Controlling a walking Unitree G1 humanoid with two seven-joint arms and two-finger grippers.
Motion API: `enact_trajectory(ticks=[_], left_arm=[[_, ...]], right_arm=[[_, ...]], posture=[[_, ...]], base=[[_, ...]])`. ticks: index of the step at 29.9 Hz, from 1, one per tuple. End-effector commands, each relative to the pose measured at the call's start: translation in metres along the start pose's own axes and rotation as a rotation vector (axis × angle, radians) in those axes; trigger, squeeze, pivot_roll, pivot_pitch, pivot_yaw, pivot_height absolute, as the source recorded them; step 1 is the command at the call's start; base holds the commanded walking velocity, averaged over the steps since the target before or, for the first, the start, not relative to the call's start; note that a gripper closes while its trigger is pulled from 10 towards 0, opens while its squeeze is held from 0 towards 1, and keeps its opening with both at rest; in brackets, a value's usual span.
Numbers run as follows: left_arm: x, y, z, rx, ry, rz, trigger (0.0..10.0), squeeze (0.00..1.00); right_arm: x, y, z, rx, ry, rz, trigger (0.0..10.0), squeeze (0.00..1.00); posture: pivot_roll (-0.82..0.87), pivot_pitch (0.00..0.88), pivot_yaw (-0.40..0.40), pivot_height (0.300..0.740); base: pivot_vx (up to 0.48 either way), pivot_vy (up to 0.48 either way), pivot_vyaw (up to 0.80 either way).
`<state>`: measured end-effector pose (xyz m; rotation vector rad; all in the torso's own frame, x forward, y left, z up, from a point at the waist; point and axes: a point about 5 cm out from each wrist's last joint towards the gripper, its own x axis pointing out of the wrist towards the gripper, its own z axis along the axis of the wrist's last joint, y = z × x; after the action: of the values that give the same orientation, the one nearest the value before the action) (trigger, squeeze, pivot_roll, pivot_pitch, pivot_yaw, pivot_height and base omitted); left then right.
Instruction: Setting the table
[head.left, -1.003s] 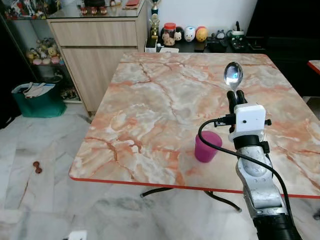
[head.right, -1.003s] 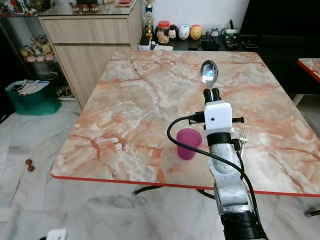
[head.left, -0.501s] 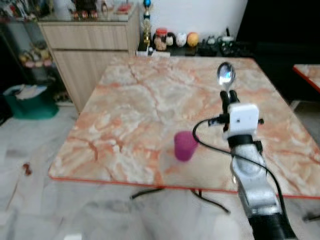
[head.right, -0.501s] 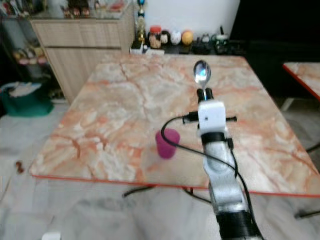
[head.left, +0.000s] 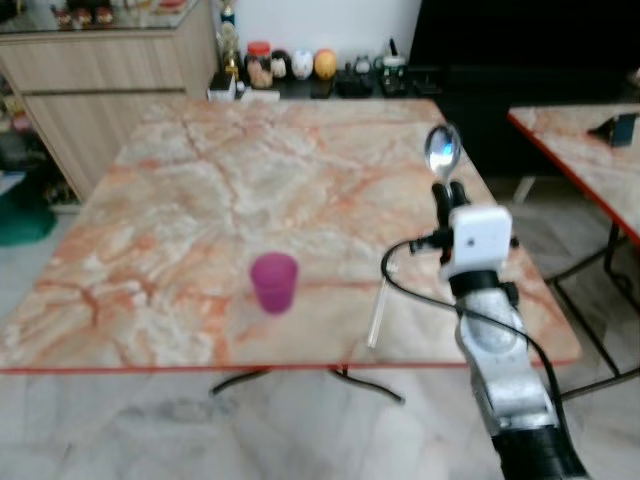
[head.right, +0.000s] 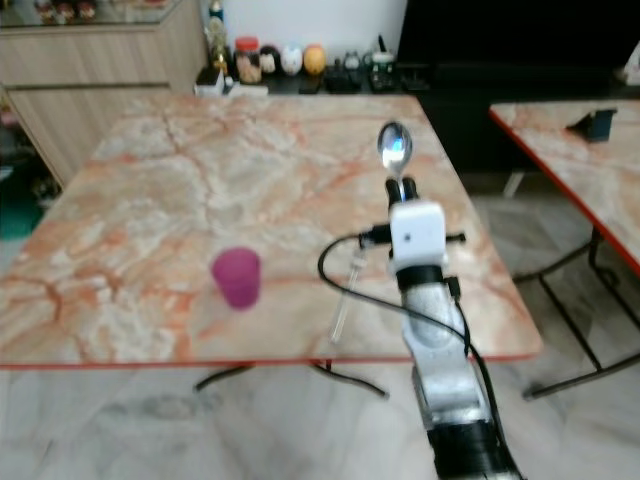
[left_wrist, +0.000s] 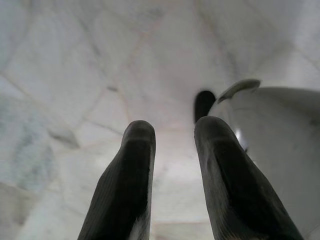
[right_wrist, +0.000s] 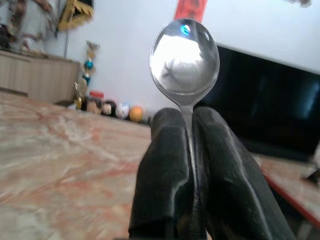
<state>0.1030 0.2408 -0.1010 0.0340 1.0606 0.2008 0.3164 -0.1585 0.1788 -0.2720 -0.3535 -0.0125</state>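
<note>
Gripping the spoon (right_wrist: 185, 55) by its thin handle w/ my right gripper (right_wrist: 192, 150), fingers pinched tight on it, bowl standing upright above the table's (head.left: 180, 190) right side, just past a fork (head.left: 378, 310) lying near the front edge. Pink cup (head.left: 273, 282) sits to the fork's left. Risk as I see it: the hold is narrow, so the spoon could swivel or slip as I lower it, clatter onto the fork or off the edge. Left gripper (left_wrist: 172, 165) hangs over the floor, fingers apart, idle.
</note>
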Motion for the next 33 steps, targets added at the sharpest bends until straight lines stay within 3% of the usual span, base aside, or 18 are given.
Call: enact_trajectory(ticks=[1,12,18,33], left_arm=[[-0.004,0.01,-0.012,0.027,0.032,0.015,10.0,0.0],[-0.006,0.015,-0.015,0.028,0.036,0.018,10.0,0.0],[0.004,-0.005,0.02,0.05,-0.058,-0.012,10.0,0.0],[0.005,-0.006,0.023,0.049,-0.064,-0.014,10.0,0.0]], right_arm=[[0.003,0.01,0.006,0.02,-0.022,0.034,10.0,0.0],[0.001,0.018,0.005,0.032,-0.012,0.076,10.0,0.0],[0.002,0.019,0.005,0.036,-0.01,0.086,10.0,0.0],[0.002,0.021,0.006,0.039,-0.008,0.089,10.0,0.0]], posture=[[-0.07,0.0,0.007,0.732],[-0.07,0.0,0.005,0.732],[-0.07,0.0,0.006,0.732],[-0.08,0.0,0.01,0.732]], base=[[0.0,-0.292,0.0],[0.0,-0.286,0.0],[0.0,-0.273,0.0],[0.0,-0.273,0.0]])
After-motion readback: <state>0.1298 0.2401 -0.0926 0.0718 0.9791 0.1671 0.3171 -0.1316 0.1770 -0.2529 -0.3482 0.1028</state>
